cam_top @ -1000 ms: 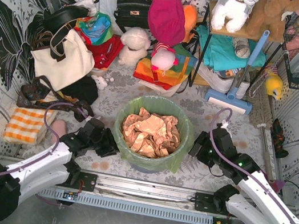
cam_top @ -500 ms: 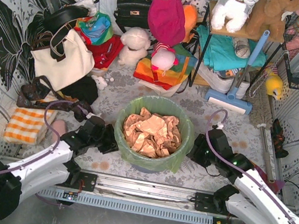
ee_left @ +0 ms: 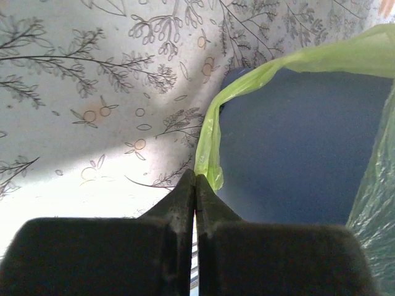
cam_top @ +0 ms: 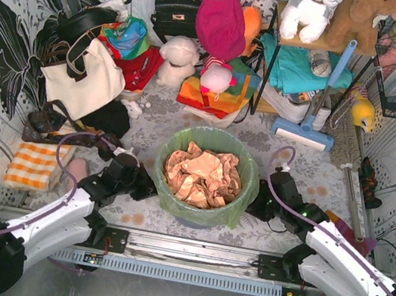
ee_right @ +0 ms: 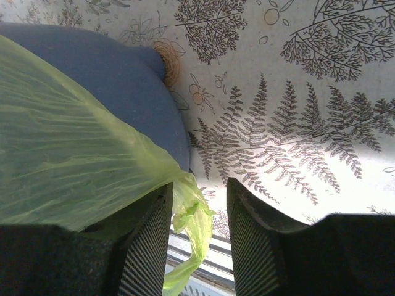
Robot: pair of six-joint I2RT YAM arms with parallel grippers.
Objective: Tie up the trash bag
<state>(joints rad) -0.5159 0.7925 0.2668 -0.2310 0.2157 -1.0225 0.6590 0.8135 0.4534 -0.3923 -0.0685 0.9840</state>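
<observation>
Patterned tabletop (ee_left: 92,92), left gripper (ee_left: 196,182) pinching trash bag (ee_left: 210,142) (right gripper (ee_right: 199,186) agape)

On one side of the bin (ee_left: 278,154) a strip tip of the trash bag (ee_left: 208,139) is lost between the pressed-together jaws of the left gripper (ee_left: 195,180), while on the bin's other side its tail is cut off at the picture's edge.

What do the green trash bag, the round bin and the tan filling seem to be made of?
The trash bag: thin translucent plastic film, slightly glossy; it wrinkles finely. The bin: blue-grey, smooth and matte, probably rigid plastic. The tan filling: most likely crumpled paper, judging by its sharp creases.
</observation>
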